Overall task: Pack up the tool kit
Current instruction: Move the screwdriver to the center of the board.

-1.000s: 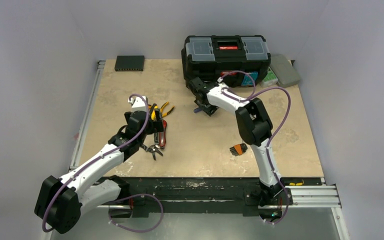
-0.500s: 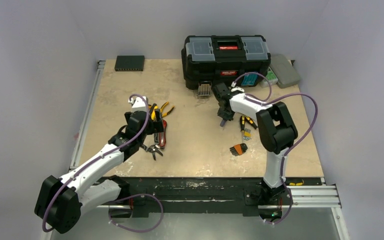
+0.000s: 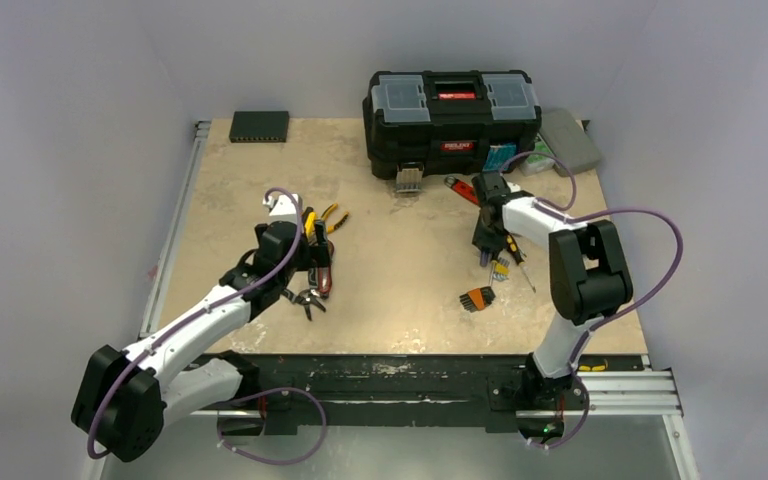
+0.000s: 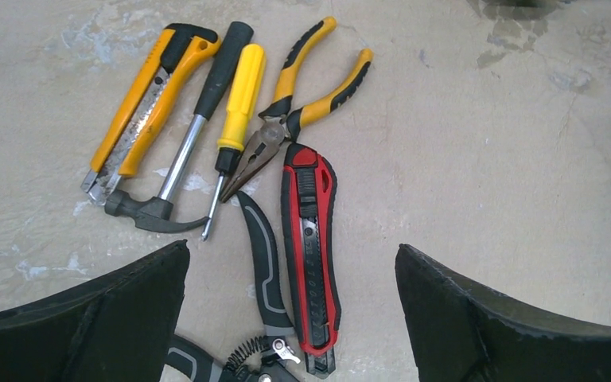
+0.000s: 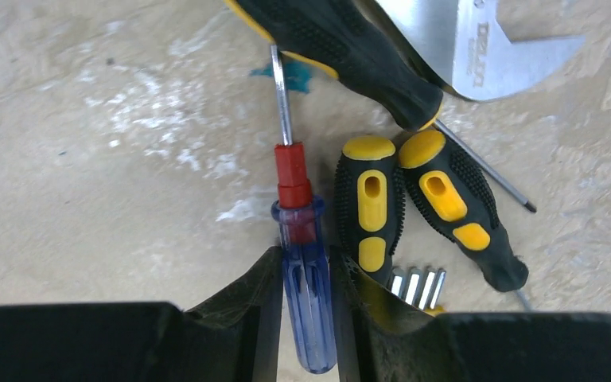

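Note:
The black toolbox (image 3: 450, 110) stands shut at the back, with two clear-lidded compartments. My left gripper (image 3: 312, 262) (image 4: 292, 253) is open and empty, low over a red utility knife (image 4: 310, 255) and black pruning shears (image 4: 262, 263). Beyond them lie yellow pliers (image 4: 306, 95), a yellow screwdriver (image 4: 239, 99), a small hammer (image 4: 179, 159) and a yellow utility knife (image 4: 139, 99). My right gripper (image 3: 487, 245) (image 5: 306, 274) is shut on a blue-handled screwdriver (image 5: 306, 310), its tip pointing away, low over the table.
Beside the right gripper lie two yellow-black screwdrivers (image 5: 370, 211), a longer one, a steel wrench (image 5: 477, 36) and several bits (image 5: 418, 286). An orange hex-key set (image 3: 477, 298) lies nearer. A grey case (image 3: 570, 140) and black device (image 3: 259, 125) sit at the back.
My right arm swung from in front of the toolbox to the right, carrying the blue screwdriver to the tools at the right. The left arm has barely moved.

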Motion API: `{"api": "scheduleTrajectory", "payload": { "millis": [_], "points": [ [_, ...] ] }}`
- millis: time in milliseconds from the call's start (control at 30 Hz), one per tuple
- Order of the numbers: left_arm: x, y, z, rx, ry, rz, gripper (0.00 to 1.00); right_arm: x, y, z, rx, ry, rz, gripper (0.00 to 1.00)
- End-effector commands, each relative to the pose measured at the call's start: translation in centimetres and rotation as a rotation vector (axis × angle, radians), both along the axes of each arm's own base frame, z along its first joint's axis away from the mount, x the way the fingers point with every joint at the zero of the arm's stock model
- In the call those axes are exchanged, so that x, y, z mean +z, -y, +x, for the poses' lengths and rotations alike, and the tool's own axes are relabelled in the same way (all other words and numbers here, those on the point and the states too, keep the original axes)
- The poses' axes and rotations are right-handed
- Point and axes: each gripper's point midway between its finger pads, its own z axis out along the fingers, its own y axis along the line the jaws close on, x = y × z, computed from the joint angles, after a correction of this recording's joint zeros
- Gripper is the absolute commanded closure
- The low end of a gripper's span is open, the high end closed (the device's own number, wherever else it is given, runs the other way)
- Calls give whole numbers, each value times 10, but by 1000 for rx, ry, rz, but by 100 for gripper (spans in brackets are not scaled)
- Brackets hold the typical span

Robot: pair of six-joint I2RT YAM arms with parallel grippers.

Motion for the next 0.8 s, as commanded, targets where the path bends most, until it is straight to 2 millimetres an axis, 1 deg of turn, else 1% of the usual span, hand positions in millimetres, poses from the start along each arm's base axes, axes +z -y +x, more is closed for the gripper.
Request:
{"api": "scheduleTrajectory", "payload": {
  "millis": [0, 233, 300, 400, 500, 533, 633, 700, 767],
  "points": [
    [9, 19, 8, -78, 30, -28, 3, 9, 24, 2, -1, 23, 16, 75],
    [5, 30, 8, -129, 13, -26, 3, 13, 50, -3, -47, 31, 0, 73],
    [4, 35, 8, -152, 6, -32, 3, 14, 51, -4, -49, 39, 27, 71],
    [0, 44, 9, -193, -18, -38, 3, 18, 48, -5, -39, 58, 52, 62],
    [-6, 57, 10, -249, -54, -52, 3, 27, 45, -4, -24, 85, 68, 48],
    [-8, 64, 11, -277, -70, -60, 3, 31, 44, -3, -16, 95, 75, 45],
    [-16, 83, 11, -360, -124, -87, 4, 45, 42, -3, -2, 124, 85, 38],
    [-24, 92, 12, -386, -174, -91, 5, 53, 45, -4, 16, 133, 66, 34],
    [-36, 95, 16, -387, -219, -78, 6, 61, 40, -4, 38, 153, 83, 31]
  ]
}}
